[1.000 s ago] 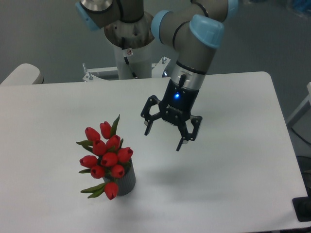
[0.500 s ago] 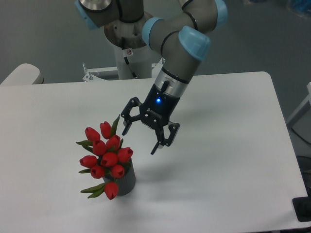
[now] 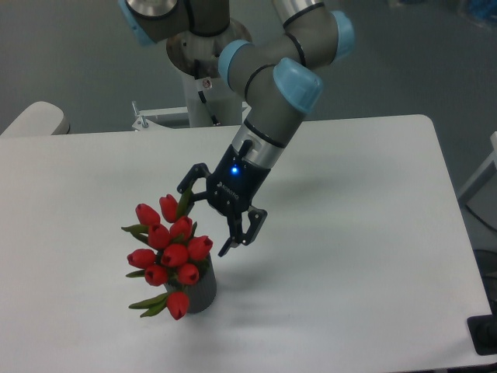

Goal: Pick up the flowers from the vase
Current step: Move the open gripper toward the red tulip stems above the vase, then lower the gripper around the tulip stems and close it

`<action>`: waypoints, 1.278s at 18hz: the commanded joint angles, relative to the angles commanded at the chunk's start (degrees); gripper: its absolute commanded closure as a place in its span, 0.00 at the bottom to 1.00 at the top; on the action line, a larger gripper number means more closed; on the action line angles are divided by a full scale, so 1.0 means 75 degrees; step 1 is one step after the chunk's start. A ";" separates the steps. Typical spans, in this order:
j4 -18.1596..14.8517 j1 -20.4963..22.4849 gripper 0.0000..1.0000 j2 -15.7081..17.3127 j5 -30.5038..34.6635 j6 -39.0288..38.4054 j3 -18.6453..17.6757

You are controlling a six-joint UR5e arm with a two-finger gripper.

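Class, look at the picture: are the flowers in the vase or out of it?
In. The flowers stand with stems down inside the vase; the open gripper beside them holds nothing.

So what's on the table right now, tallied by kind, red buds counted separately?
Red tulip buds: 10
Dark grey ribbed vase: 1
Total: 11, with the open tool hovering just right of the bunch.
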 joint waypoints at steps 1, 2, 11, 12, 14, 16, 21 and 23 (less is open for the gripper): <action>0.0000 -0.0023 0.00 -0.0023 0.0000 0.0012 0.0012; 0.0012 -0.0035 0.00 -0.0070 0.0000 0.0047 0.0023; 0.0270 -0.0293 0.00 -0.0504 -0.0222 0.0012 0.0234; 0.0281 -0.0293 0.00 -0.0516 -0.0246 0.0012 0.0269; 0.0270 -0.0281 0.21 -0.0527 -0.0258 0.0000 0.0305; 0.0270 -0.0281 0.43 -0.0539 -0.0258 0.0000 0.0328; 0.0270 -0.0270 0.63 -0.0586 -0.0328 0.0023 0.0422; 0.0270 -0.0258 0.64 -0.0574 -0.0421 0.0035 0.0434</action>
